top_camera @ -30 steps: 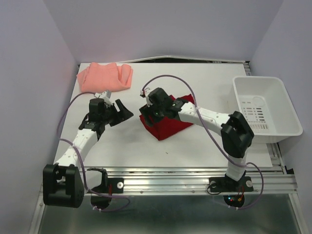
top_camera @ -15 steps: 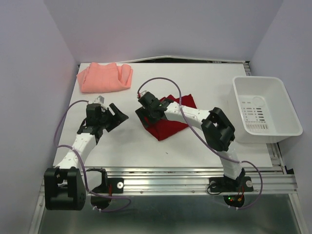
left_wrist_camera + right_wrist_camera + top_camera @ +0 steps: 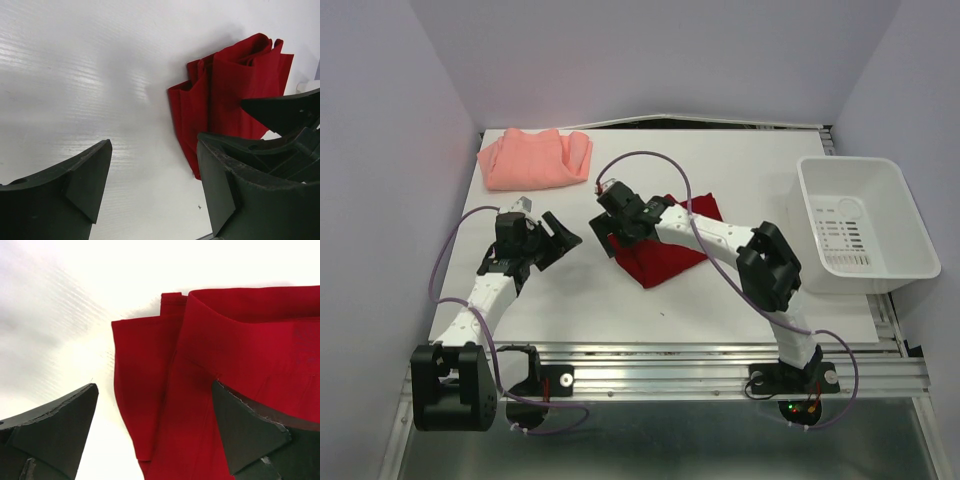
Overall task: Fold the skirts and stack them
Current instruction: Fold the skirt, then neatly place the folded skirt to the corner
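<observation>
White tabletop (image 3: 740,165) boxed in by pale lilac walls (image 3: 380,150), both arms mounted at the near edge. Salmon-pink pleated cloth skirt (image 3: 535,158) lay in a rough fold at the far-left corner of the table, well apart from both grippers. Deep red pleated cloth skirt (image 3: 665,255) lay near the table centre, folded into a compact bundle, layered edges showing, flat on the surface. Skirts were well apart, not stacked. White rectangular plastic bin (image 3: 848,161) sat at the right edge of the table, apart from the red skirt.

Right gripper (image 3: 620,222) was over the far-left corner of the red skirt, jaws spread wide, nothing pinched. Right wrist view showed one finger over bare table and the other over red cloth, with the skirt's folded edge between them. Couldn't tell if the fingertips touched the cloth. Left gripper (image 3: 562,236) was over bare table just left of the red skirt, jaws apart and empty, aimed toward the skirt. Left wrist view showed the red bundle beyond its right finger, bare white surface between the fingers. Purple cables (image 3: 650,157) looped off both wrists
</observation>
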